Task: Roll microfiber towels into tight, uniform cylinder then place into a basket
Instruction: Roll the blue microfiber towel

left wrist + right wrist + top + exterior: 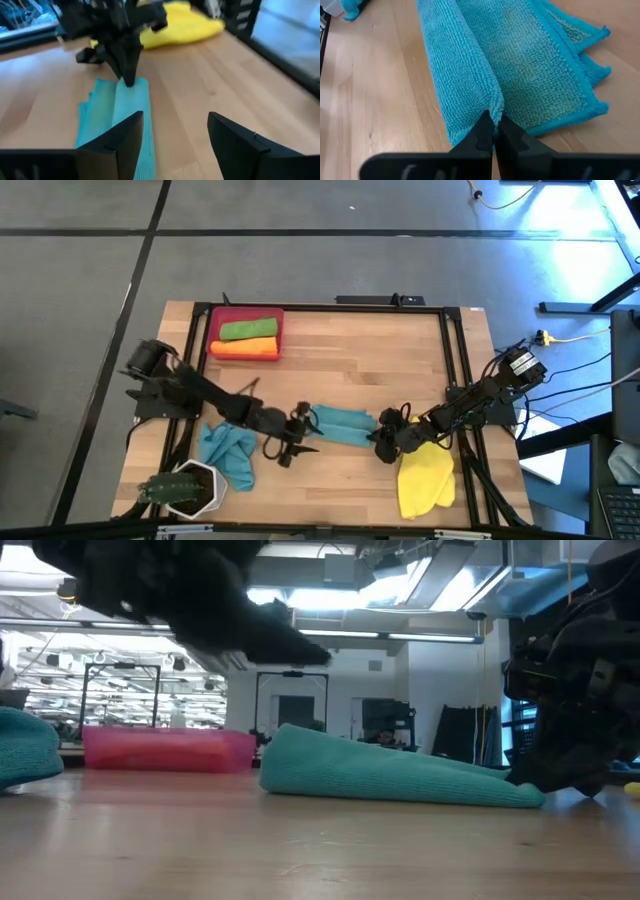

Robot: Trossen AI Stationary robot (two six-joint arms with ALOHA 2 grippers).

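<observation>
- A teal-blue towel, partly rolled into a long fold, lies across the middle of the wooden table between the two arms; from the low camera it shows as a wedge that rises toward one end
- The right gripper has its two dark fingers pinched together on a raised ridge of this towel at one end, near the folded edges
- The left gripper hovers just off the towel's other end with its fingers spread apart and nothing between them
- A second teal-blue towel lies crumpled near the front left of the table
- A yellow towel lies loosely folded near the front right, just beside the right arm
- The red basket sits at the back left of the table, well apart from both grippers
- Inside the basket a green towel and an orange towel lie rolled side by side
- A white pot with a plant stands at the front left corner
</observation>
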